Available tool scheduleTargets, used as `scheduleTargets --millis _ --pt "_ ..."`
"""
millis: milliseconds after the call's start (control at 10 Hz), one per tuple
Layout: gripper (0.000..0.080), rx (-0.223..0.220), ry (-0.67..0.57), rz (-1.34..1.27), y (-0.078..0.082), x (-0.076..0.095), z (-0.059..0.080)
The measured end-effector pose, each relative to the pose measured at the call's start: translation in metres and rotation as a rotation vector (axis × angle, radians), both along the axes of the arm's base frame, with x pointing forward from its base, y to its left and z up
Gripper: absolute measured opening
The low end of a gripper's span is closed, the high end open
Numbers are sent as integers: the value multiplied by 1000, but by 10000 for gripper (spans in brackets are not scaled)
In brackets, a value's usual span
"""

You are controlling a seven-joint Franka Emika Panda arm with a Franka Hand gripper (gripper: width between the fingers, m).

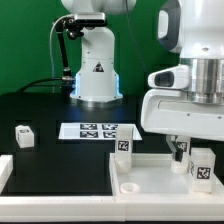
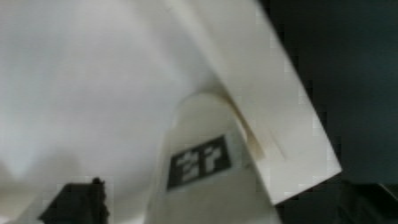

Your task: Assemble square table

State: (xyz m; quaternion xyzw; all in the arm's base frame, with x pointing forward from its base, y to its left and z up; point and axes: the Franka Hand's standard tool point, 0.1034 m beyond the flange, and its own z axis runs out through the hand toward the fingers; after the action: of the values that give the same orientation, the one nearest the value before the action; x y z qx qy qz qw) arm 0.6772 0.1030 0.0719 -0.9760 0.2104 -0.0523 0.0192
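Observation:
The square table slab lies white and rimmed at the front right of the exterior view. One tagged leg block stands upright at its far left corner. A second leg block stands on the slab's right side, right by my gripper, which hangs low over the slab. A third leg block lies on the black table at the left. In the wrist view a tagged leg fills the space between the jaws against the white slab. One dark finger shows apart from the leg, so the jaws look open.
The marker board lies flat mid-table in front of the robot base. A white border rail sits at the front left. Black table surface lies between the rail and the slab.

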Motion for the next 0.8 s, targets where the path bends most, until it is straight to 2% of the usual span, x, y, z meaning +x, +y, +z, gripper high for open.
scheduleTargets --millis 100,400,600,700,800 --pt "649 -22 -8 205 -6 6 -2" --pt "649 -5 -4 76 -4 4 -3" --pt "391 12 0 -77 -3 4 -4" --pt "288 20 1 -154 -4 4 -4" --pt "288 26 3 -218 -4 4 -4"
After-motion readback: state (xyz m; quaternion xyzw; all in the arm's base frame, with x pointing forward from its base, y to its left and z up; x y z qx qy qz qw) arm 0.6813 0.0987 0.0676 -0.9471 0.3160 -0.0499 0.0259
